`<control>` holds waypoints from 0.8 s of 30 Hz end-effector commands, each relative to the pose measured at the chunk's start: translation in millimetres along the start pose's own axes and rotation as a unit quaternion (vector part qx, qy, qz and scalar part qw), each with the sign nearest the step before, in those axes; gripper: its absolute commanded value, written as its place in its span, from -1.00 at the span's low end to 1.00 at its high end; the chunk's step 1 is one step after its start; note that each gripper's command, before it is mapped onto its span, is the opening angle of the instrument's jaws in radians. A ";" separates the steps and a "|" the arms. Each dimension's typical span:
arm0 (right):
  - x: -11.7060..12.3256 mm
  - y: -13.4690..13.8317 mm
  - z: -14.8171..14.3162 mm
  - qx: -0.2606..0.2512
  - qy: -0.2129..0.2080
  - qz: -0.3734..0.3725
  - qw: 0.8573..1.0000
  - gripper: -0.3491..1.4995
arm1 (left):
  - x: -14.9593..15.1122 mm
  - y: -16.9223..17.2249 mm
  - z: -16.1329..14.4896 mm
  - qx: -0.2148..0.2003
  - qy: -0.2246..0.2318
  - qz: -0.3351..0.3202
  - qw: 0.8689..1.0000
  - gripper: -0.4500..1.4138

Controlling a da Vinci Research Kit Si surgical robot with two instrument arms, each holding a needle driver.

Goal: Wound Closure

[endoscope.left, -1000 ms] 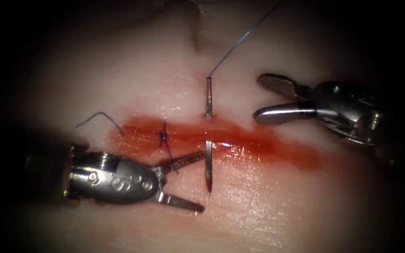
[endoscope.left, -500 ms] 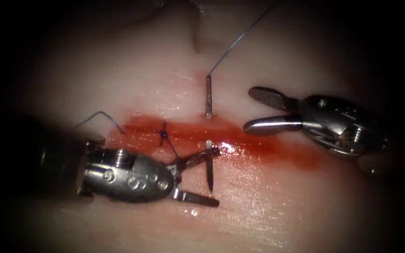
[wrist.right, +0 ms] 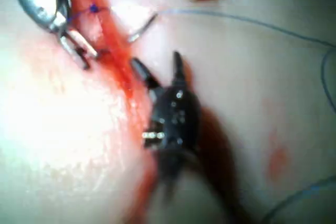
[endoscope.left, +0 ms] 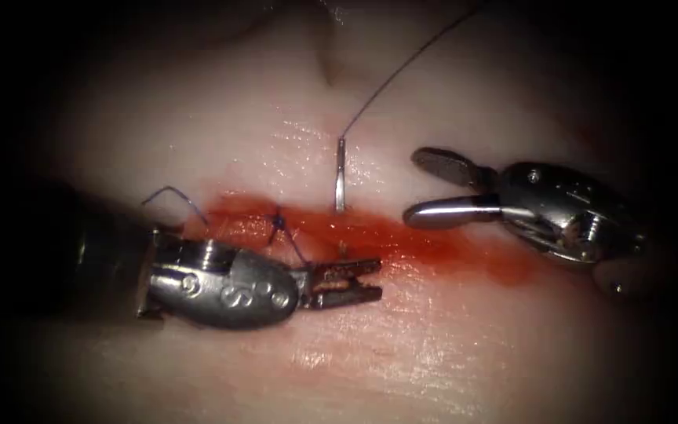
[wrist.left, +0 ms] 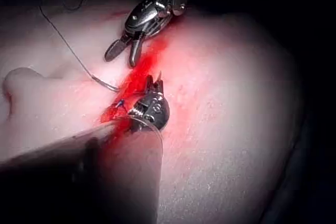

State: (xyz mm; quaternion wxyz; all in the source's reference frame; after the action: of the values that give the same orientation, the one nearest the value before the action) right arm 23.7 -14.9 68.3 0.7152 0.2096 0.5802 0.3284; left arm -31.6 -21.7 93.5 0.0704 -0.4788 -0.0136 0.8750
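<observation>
Left gripper (endoscope.left: 370, 282) apparently clamps needle (endoscope.left: 340, 174) tip in tissue (endoscope.left: 449, 353).

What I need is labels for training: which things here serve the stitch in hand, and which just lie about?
In the job: needle, in the tissue across the cut, tip end held by the left tool, fingers shut; thread on its tail; right tool, fingers open, empty.
Lying about: knot; cut ends; red fluid.

A surgical training bench. Pale, glistening pork-belly tissue (endoscope.left: 449, 353) carries a red-stained cut (endoscope.left: 433, 235). A small steel wristed needle driver (endoscope.left: 441, 188) enters from 3 o'clock.
</observation>
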 end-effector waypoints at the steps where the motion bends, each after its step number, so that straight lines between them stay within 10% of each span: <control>1: -0.8 -0.3 0.6 0.001 0.000 0.002 1.000 0.29 | -0.2 0.7 0.6 -0.004 0.001 -0.002 1.000 -1.00; 14: -1.1 -1.1 0.6 0.001 -0.001 0.013 1.000 0.27 | 7.4 6.3 -2.8 -0.146 0.058 -0.152 0.976 -1.00; 24: -0.4 -4.1 -0.9 0.009 -0.003 0.029 1.000 0.38 | 10.1 6.1 -5.3 -0.155 0.055 -0.133 0.977 -1.00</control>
State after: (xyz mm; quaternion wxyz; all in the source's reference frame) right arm 23.0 -17.3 64.7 0.7052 0.2336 0.5752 0.3423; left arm -32.3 -24.6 80.3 0.1024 -0.5268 -0.1824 0.8239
